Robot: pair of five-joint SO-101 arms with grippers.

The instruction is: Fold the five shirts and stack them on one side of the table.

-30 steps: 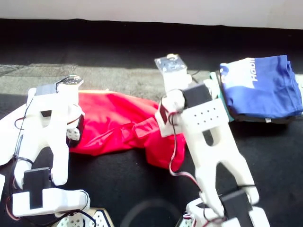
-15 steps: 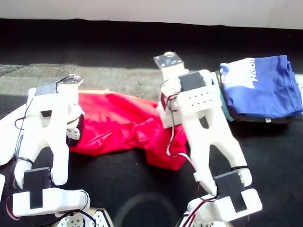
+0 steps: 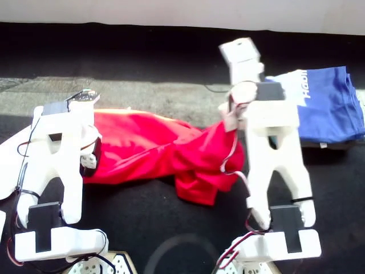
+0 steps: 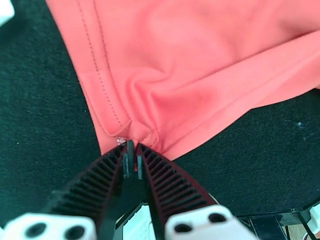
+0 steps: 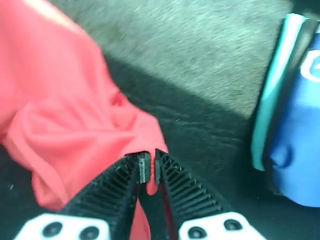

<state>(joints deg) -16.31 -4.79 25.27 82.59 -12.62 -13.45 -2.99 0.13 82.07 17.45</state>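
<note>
Stack of shirts (image 3: pixel 328 105) lies partly behind right arm (image 3: pixel 272 142).

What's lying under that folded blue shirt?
Beneath the folded blue shirt, the edge of a teal folded garment and a dark layer peek out at the side. How many garments are stacked there, and what they look like, is covered by the blue shirt.

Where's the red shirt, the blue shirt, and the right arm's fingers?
red shirt (image 3: pixel 148 145), high view, middle of the cloth.
blue shirt (image 3: pixel 331 108), high view, its top face.
right fingers (image 5: pixel 120 182), right wrist view, one finger's ribbed pad.
</note>
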